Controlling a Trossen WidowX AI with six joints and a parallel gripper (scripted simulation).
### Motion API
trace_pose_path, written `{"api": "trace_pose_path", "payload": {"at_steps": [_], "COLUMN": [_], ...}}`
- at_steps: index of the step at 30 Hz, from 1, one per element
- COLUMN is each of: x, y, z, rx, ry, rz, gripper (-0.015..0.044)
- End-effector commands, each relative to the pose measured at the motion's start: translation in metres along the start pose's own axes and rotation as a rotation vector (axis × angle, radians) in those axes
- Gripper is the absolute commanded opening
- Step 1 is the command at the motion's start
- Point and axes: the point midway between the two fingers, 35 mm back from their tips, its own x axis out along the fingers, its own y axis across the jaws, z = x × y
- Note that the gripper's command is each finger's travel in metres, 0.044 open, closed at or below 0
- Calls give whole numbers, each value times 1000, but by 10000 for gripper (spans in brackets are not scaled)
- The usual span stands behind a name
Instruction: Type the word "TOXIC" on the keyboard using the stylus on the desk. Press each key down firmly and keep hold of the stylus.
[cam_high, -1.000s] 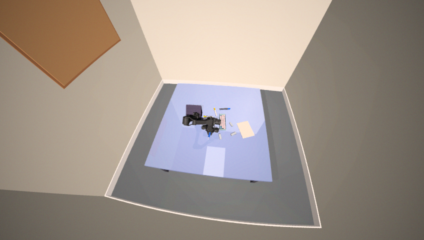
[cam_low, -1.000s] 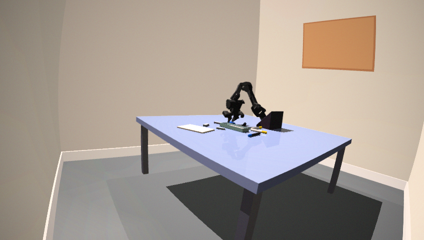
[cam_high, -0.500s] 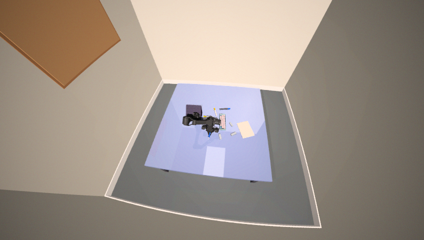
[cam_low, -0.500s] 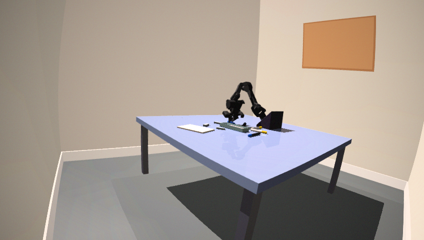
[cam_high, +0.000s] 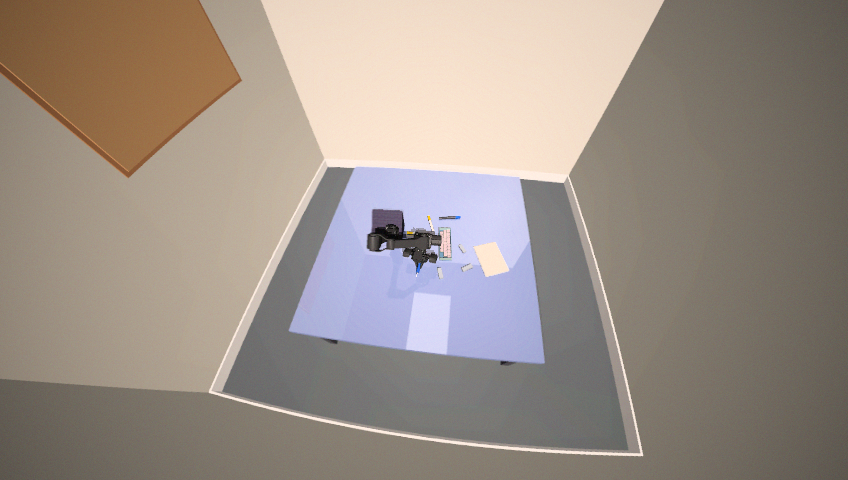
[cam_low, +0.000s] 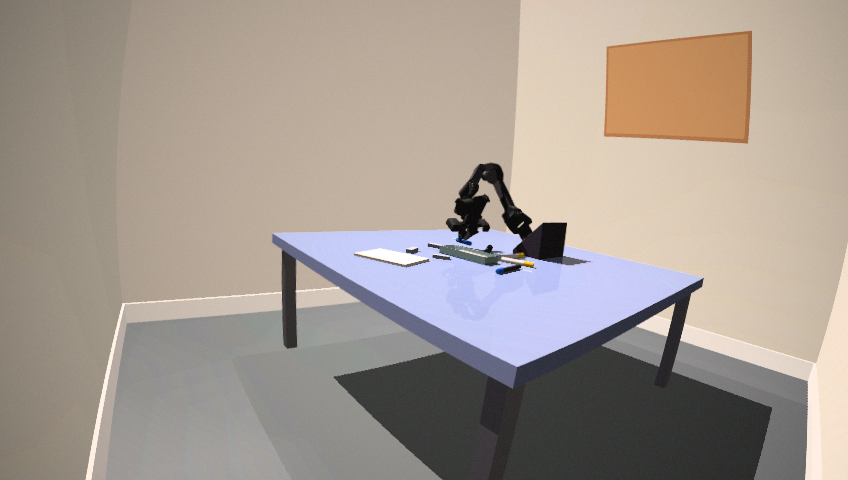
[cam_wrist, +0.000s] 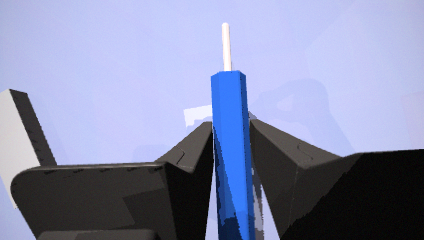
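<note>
My gripper (cam_wrist: 230, 129) (cam_high: 420, 261) (cam_low: 463, 236) is shut on the blue stylus (cam_wrist: 230, 145) (cam_high: 417, 270) (cam_low: 463, 240), which has a thin white tip (cam_wrist: 226, 46). Both dark fingers press the stylus's sides in the wrist view. The stylus lies low at the lilac table (cam_high: 368, 309) (cam_low: 535, 315) (cam_wrist: 100, 60). The keyboard (cam_high: 445, 242) (cam_low: 473, 253), with pink keys in a green frame, lies just to the right of the gripper in the overhead view.
A black box (cam_high: 387, 218) (cam_low: 547, 239) stands by the arm's base. A yellow-and-white pen (cam_high: 429, 223) (cam_low: 516, 260) and a dark blue-tipped pen (cam_high: 449, 217) (cam_low: 507, 269) lie near the keyboard. A cream pad (cam_high: 491, 258) (cam_low: 391, 256) and small grey blocks (cam_high: 466, 267) lie beyond it.
</note>
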Motion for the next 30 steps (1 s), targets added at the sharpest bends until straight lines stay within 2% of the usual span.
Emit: {"api": "trace_pose_path", "payload": {"at_steps": [1,9,16,30], "x": [-10,-27,-26,-47], "y": [3,2,1,15], "z": [6,18,15,-49], "rx": [11,11,-3,-82], "ry": [6,-5,10,459], "rz": [5,4,-10,-183], "gripper": [0,0,0,0]}}
